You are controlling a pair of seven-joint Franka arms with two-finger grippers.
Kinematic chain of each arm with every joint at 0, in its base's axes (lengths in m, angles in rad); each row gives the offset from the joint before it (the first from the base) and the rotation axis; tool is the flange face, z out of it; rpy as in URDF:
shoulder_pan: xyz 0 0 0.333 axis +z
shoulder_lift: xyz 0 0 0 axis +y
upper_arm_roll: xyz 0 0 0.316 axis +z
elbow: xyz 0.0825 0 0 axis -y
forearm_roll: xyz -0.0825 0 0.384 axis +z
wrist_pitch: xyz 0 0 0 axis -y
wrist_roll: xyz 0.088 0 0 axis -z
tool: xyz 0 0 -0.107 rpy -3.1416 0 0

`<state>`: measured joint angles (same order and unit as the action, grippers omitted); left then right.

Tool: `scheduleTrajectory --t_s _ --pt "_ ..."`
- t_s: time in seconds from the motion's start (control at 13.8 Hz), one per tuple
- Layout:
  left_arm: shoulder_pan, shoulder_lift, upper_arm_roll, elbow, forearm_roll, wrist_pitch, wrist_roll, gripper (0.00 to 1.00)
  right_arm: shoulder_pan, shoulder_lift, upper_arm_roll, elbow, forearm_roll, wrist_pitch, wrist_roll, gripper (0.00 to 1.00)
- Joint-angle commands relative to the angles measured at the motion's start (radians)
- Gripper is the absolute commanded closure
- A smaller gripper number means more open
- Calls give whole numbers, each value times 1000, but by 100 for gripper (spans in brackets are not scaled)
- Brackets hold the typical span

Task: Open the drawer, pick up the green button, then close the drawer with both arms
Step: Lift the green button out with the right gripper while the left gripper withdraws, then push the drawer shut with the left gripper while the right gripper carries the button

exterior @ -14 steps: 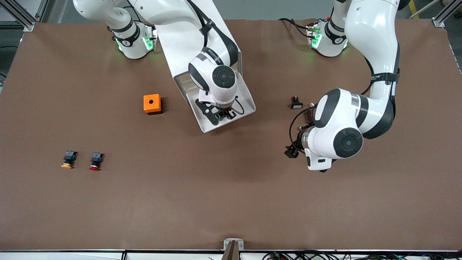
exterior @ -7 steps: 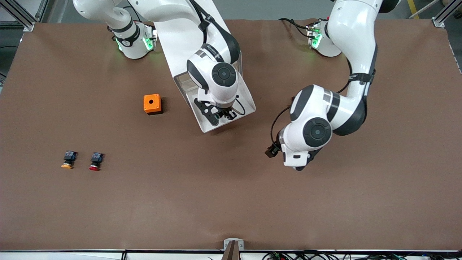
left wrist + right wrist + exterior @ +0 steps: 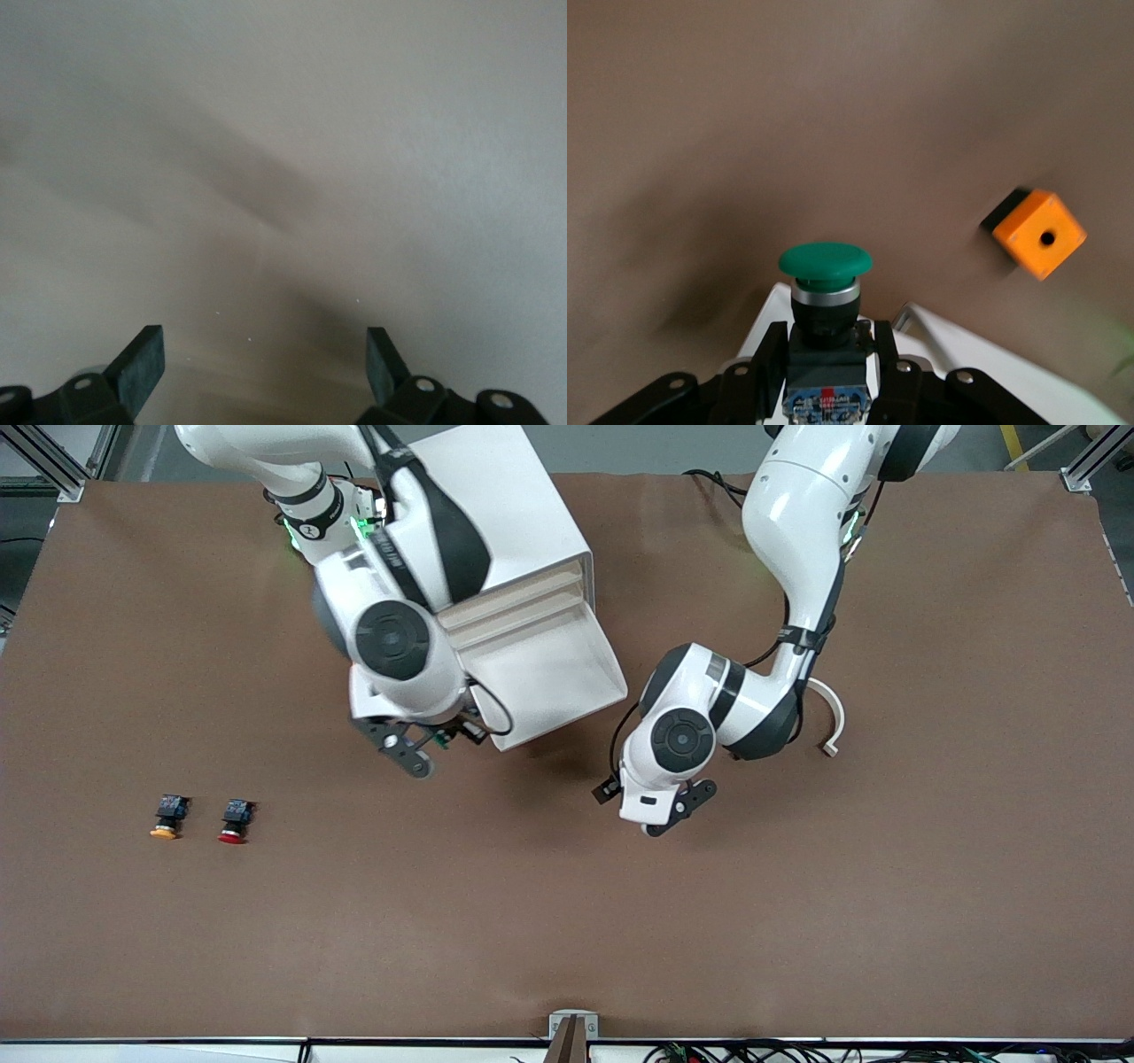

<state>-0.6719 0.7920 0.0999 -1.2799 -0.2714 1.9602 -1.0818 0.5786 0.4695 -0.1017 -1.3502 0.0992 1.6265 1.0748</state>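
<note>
The white cabinet (image 3: 496,505) stands between the arm bases with its lowest drawer (image 3: 549,669) pulled out; nothing shows in the drawer. My right gripper (image 3: 450,736) is over the table beside the drawer's front corner. In the right wrist view the right gripper (image 3: 824,341) is shut on the black-and-blue body of the green-capped button (image 3: 825,263), with the cap pointing away from the jaws. My left gripper (image 3: 664,813) is over the table just off the drawer's front, toward the left arm's end. In the left wrist view the left gripper (image 3: 261,345) is open and empty.
The orange box (image 3: 1038,232) shows only in the right wrist view; the right arm hides it from the front. The red-capped button (image 3: 233,821) and the orange-yellow-capped button (image 3: 168,817) lie toward the right arm's end. A white curved piece (image 3: 831,722) lies beside the left arm.
My right gripper has left the drawer with the green button and moved toward the right arm's end. My left arm has swung toward the drawer's front.
</note>
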Motion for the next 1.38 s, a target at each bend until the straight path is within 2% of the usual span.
scheduleTrajectory --t_s 0.0,0.29,0.44,0.65,1.02,1.31 --pt "-56 29 0 5 18 38 20 0 -122 -22 17 -15 -13 -22 -306 82" --pt "-135 73 0 5 49 80 72 0 -299 -6 17 -26 -15 15 -687 82" --pt "-175 76 -5 2 43 80 98 0 -350 15 17 -59 -16 76 -781 81" --pt "-216 84 -8 -10 41 80 89 0 -376 18 17 -166 -47 221 -843 81" --pt "-281 76 -28 -19 32 75 63 0 -422 44 16 -282 -65 392 -943 81" --pt "-290 73 -94 -38 31 75 -4 0 -436 107 16 -285 -113 450 -957 80"
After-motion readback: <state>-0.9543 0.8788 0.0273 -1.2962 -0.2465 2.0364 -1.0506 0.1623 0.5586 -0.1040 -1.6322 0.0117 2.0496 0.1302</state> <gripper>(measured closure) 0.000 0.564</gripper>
